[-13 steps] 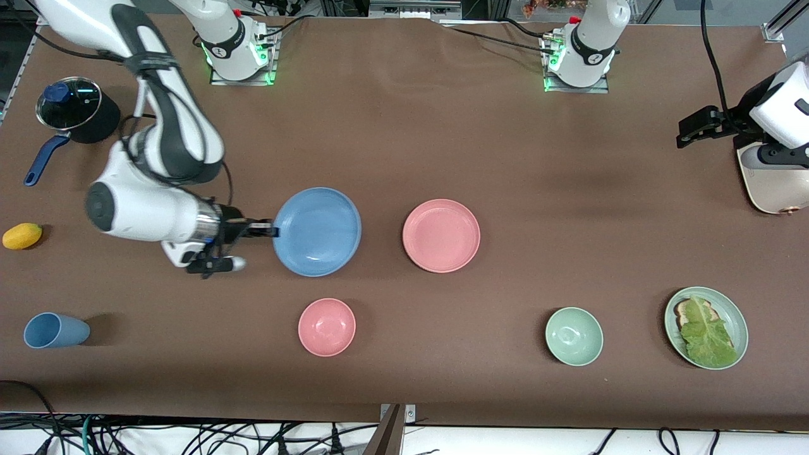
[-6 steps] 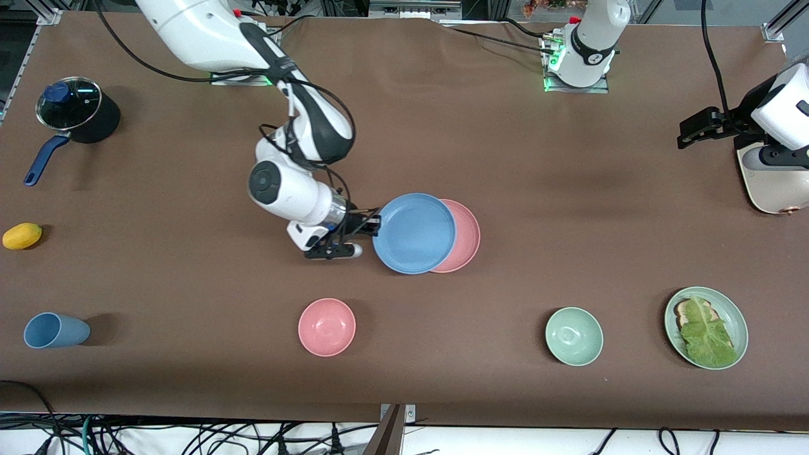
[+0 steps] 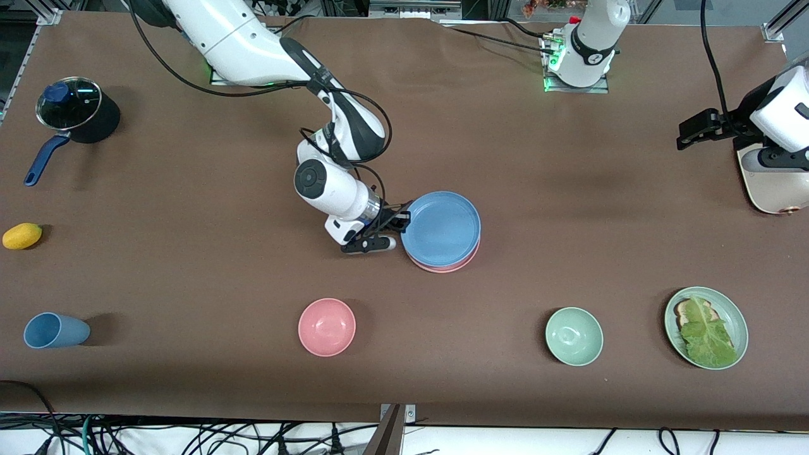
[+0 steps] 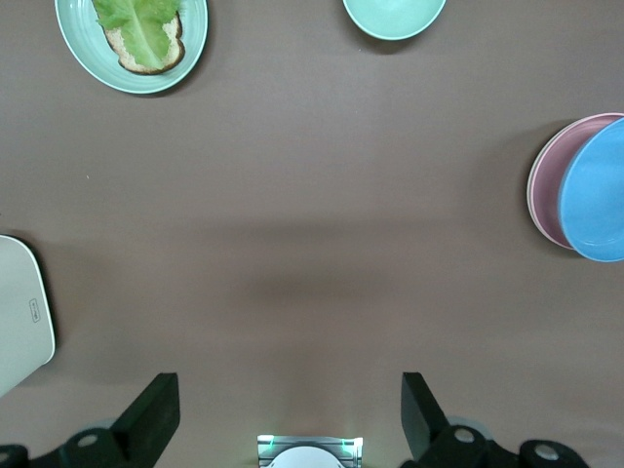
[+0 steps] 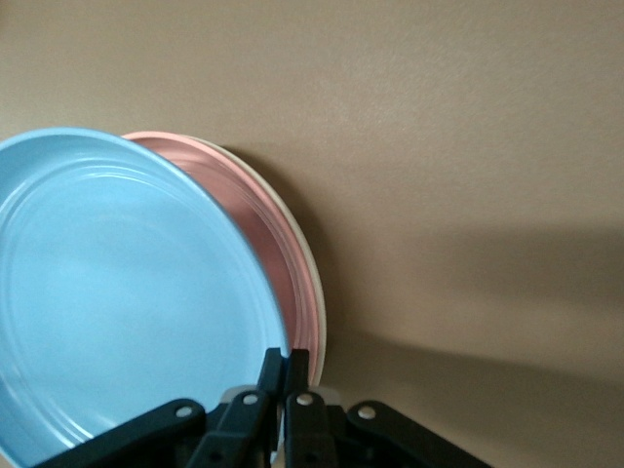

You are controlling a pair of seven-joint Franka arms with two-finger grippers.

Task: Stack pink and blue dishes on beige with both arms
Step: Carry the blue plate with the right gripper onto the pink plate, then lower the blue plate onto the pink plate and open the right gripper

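You see one round matte blue plate (image 3: 442,229) over one pink plate (image 3: 450,266) mid-desk, right claw (image 3: 399,222) clamped on its rim — arm stretched low, left claw (image 4: 290,417) spread apart, waiting.

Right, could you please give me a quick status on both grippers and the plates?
Right gripper shut on blue plate, over pink plate. Beige rim under pink. Left gripper open, waiting. Nothing in the way.
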